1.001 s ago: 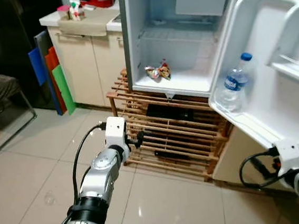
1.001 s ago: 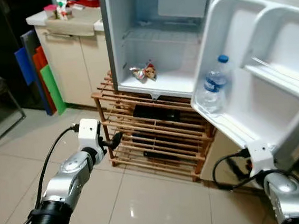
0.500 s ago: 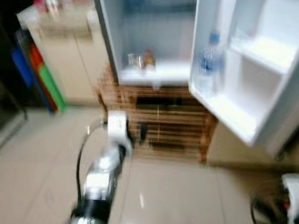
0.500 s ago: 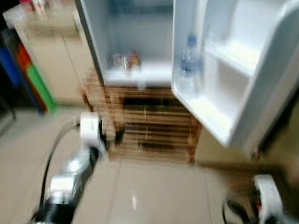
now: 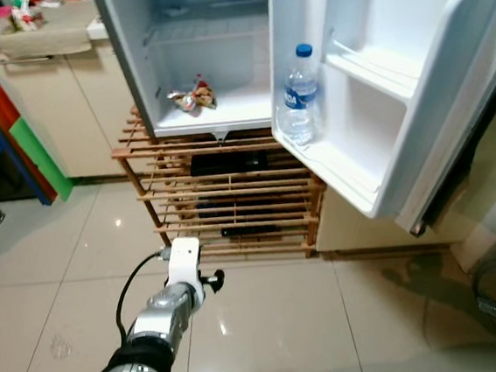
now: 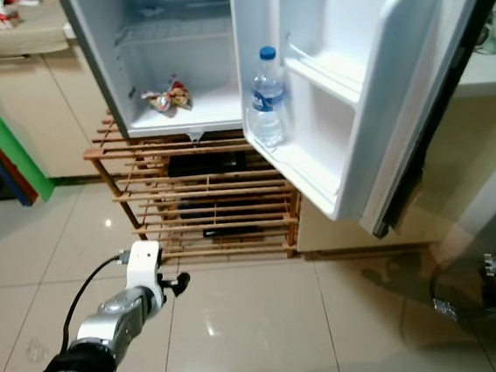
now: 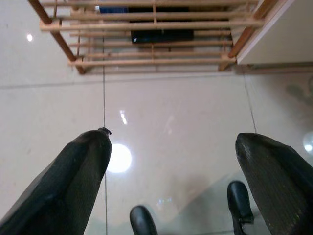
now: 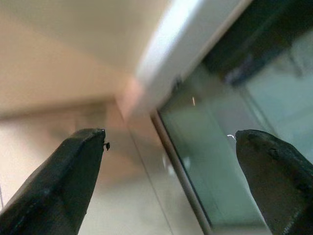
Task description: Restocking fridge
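One clear plastic water bottle with a blue cap already standing in the lower shelf of the white fridge door, door swung wide. Inside the white fridge cabinet, a small heap of crinkled snack packets on the floor of the compartment, the wire shelf above bare. Beneath the fridge, a slatted wooden rack with dark items on its shelves.

Judged as a lull after loading: nothing in either claw, so probably moving the right one round to the outside of the open door to shut it. Next move likely calls for pushing the fridge door shut from its outer side with the right gripper.

Left gripper spread wide, fingers well apart, holding nothing, hanging low over the glossy beige tiled floor in front of the rack. Right gripper likewise spread wide and empty, low at the right, aimed at a pale wall edge and a dark glass panel.
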Motion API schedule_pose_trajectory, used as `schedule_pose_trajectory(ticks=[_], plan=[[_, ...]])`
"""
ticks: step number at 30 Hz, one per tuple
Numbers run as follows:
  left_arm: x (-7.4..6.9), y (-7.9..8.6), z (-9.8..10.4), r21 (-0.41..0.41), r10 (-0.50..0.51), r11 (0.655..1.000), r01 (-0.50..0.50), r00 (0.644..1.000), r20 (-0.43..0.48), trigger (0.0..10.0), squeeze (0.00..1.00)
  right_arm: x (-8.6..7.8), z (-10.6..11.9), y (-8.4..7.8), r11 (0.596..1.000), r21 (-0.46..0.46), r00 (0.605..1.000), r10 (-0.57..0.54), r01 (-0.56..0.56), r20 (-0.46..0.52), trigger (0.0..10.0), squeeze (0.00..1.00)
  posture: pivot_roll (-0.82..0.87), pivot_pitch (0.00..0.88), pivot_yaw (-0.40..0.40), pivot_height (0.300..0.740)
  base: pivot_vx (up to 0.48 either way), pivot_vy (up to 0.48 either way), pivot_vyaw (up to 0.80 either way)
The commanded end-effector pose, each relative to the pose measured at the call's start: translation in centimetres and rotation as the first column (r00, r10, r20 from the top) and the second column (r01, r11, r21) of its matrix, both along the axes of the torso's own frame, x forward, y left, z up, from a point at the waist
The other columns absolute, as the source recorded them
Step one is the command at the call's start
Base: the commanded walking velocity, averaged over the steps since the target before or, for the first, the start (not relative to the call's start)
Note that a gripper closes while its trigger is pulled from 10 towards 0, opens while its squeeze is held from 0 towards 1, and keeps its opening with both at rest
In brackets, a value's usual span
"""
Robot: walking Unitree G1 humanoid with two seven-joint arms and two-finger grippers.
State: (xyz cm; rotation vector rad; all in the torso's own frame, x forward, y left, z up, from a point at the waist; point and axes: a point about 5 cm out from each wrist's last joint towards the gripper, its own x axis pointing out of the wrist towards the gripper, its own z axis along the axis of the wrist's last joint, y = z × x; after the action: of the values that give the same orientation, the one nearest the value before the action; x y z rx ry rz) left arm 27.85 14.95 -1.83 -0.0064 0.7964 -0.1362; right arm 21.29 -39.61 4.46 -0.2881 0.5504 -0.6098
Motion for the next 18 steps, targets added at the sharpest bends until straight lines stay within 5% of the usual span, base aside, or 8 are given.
schedule_pose_trajectory(ticks=[1,4,7,8,10,12,18], plan=[[-0.2,0.5,-0.4,0.015,0.005,1.000,-0.005,1.000,-0.025,10.0,0.00,2.3,1.3,1.1,0.999,0.004,0.992,0.035,-0.035,0.118,10.0,0.00,-0.15,0.000,0.048,0.740,0.000,0.000,0.00],[-1.5,0.7,-1.8,0.035,-0.022,0.999,0.026,0.995,-0.093,10.0,0.00,6.5,4.5,3.4,0.989,0.025,0.942,0.128,-0.143,0.310,10.0,0.00,-0.15,0.000,0.051,0.740,0.000,0.000,0.00],[-2.3,0.8,-2.5,0.057,-0.039,0.997,0.046,0.991,-0.126,10.0,0.00,8.8,6.7,5.4,0.972,0.035,0.885,0.197,-0.233,0.423,10.0,0.00,-0.15,0.000,0.049,0.740,0.000,0.000,0.00],[-2.3,0.8,-2.5,0.057,-0.039,0.997,0.046,0.991,-0.126,10.0,0.00,8.8,6.7,5.4,0.972,0.035,0.885,0.197,-0.233,0.423,10.0,0.00,-0.15,0.000,0.049,0.740,0.000,0.000,0.00],[-3.2,0.6,-3.2,0.068,-0.074,0.994,0.086,0.984,-0.162,10.0,0.00,10.2,8.5,7.6,0.948,0.035,0.812,0.251,-0.316,0.526,10.0,0.00,-0.15,0.000,0.053,0.740,0.000,0.000,0.00],[-3.9,0.7,-3.7,0.080,-0.087,0.991,0.104,0.979,-0.187,10.0,0.00,10.8,9.2,8.9,0.929,0.042,0.780,0.284,-0.368,0.557,10.0,0.00,-0.15,0.000,0.055,0.740,0.000,0.000,0.00],[-6.6,1.3,-5.4,0.139,-0.115,0.977,0.159,0.953,-0.281,10.0,0.00,11.4,9.7,12.7,0.851,0.088,0.710,0.370,-0.518,0.599,10.0,0.00,-0.16,0.000,0.061,0.740,0.000,0.000,0.00]])
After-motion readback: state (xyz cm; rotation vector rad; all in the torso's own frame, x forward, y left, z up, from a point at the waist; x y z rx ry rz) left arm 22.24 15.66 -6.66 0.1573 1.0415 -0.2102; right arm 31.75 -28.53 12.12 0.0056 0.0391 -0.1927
